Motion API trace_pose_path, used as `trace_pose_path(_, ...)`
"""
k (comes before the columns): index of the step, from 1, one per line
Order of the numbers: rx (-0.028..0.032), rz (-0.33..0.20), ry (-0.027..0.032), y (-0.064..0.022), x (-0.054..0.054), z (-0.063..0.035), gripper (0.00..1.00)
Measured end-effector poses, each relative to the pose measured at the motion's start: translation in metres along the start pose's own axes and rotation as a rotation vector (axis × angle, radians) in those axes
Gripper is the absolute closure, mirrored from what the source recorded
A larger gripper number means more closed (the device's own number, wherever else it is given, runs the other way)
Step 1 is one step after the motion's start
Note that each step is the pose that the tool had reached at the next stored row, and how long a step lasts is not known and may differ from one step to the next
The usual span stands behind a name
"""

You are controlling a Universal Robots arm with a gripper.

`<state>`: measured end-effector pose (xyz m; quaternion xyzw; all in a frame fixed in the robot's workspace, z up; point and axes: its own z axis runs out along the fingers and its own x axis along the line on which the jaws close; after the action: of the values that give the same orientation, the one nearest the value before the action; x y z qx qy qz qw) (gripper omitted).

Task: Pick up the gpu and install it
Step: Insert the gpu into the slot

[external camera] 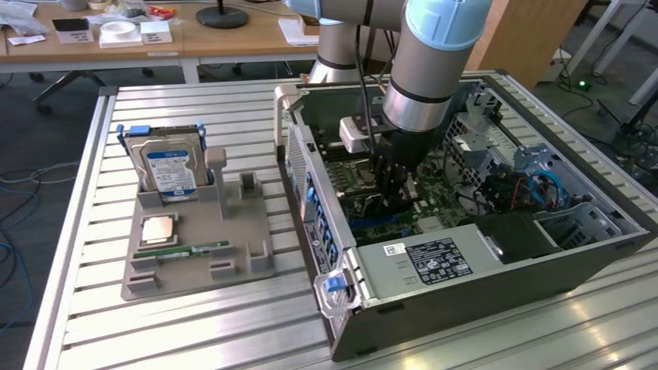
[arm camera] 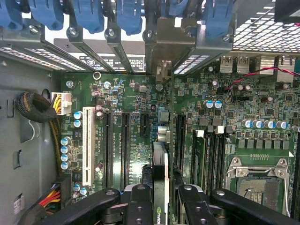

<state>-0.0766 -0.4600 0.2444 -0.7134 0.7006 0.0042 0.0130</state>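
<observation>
In the exterior view, the grey-and-blue robot arm reaches down into the open dark metal computer case (external camera: 483, 254) on the slatted aluminium table (external camera: 92, 308). Its black gripper (external camera: 391, 196) hangs low over the green motherboard (external camera: 360, 181). At the exterior view's left a grey plastic holder tray (external camera: 196, 254) carries a metal hard drive with blue-white label (external camera: 169, 169) and a narrow green memory stick (external camera: 180, 250).

In the wrist view, the gripper (arm camera: 161, 197) is closed partway on the thin black gpu card (arm camera: 161, 164), held edge-on between its black fingers (arm camera: 140, 206). The card stands upright just above the motherboard (arm camera: 131, 103), between the black expansion slots (arm camera: 125, 145), its silvery end bracket (arm camera: 164, 70) toward the case's rear slot covers.
</observation>
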Motion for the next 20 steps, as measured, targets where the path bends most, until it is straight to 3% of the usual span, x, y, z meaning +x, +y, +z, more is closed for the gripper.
trace_pose_path(20,0.0003,0.018,0.0004,-0.0003,0.0005,-0.0027,0.74)
